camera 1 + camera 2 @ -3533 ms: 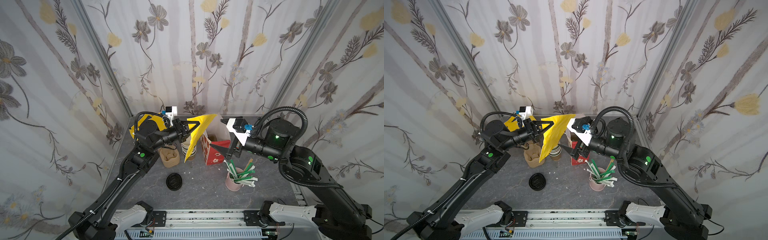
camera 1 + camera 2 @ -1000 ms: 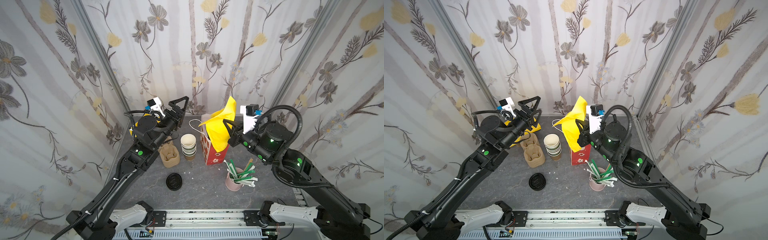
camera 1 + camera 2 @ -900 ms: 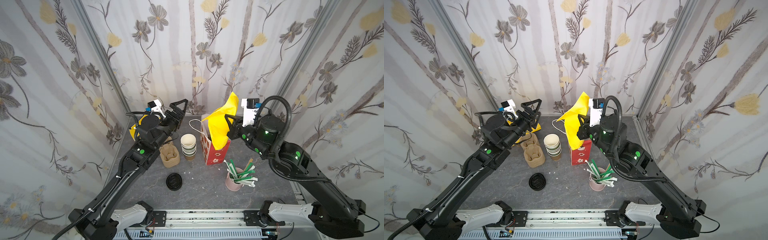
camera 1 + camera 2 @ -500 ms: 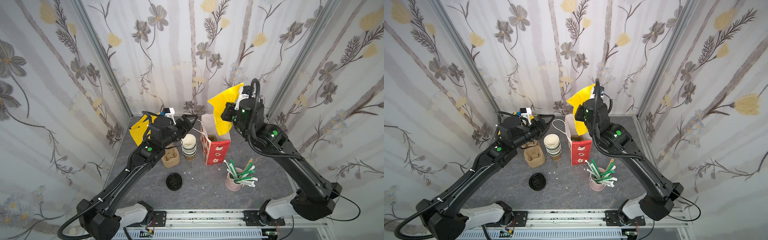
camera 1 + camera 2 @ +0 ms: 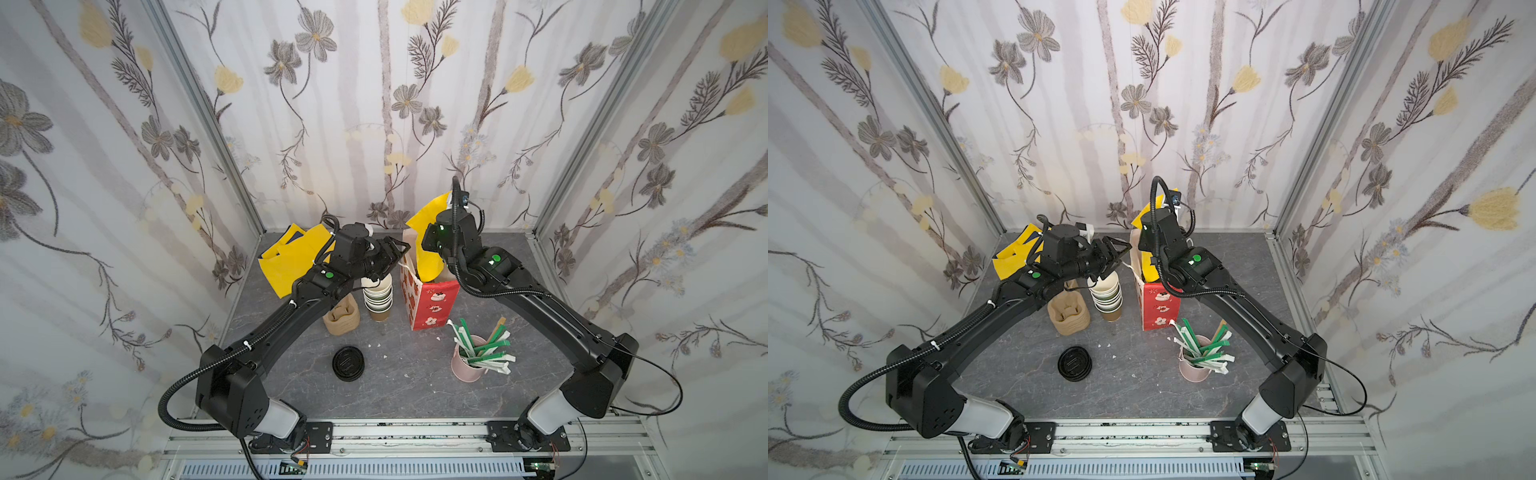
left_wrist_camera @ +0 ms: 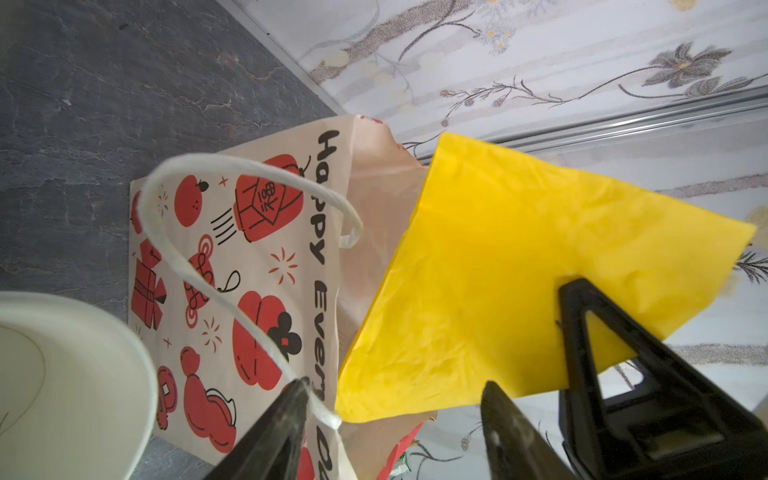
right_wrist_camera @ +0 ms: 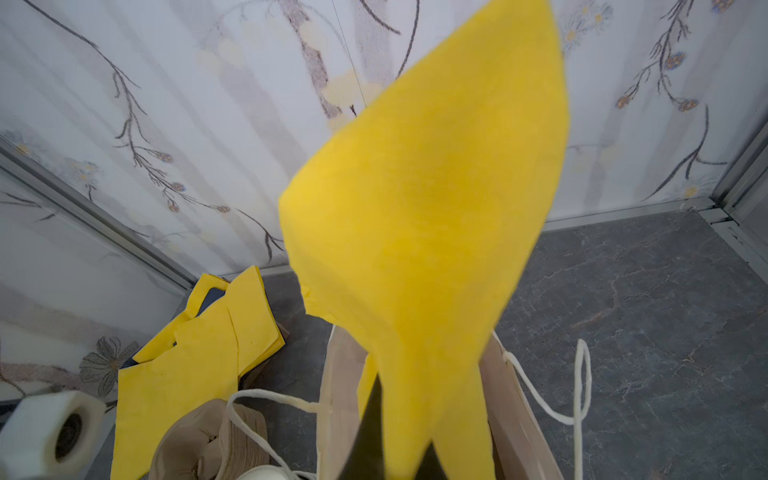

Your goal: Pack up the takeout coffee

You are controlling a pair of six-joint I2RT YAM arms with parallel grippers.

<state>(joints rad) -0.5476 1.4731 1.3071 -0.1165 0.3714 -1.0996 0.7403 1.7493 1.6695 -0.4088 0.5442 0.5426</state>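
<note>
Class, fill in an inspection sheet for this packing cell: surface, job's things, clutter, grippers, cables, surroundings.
Surface: dark grey stone-look tabletop, white specks.
Job's things: lidded coffee cup, nothing seen; red patterned paper bag upright, open.
Clutter: nested stack of paper cups, pile of black plastic lids, pink cup of wrapped straws, brown pulp cup carrier, flat yellow sheets.
Grippers: left gripper open by the bag's rim; right gripper shut on a yellow sheet reaching into the bag.
Cables: black ribbed conduit on each arm.
Surroundings: floral-print walls, aluminium front rail.

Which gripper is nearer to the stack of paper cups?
Left. The left gripper hovers by the top of the stack of paper cups; the right gripper is farther, over the paper bag, shut on a yellow sheet.
</note>
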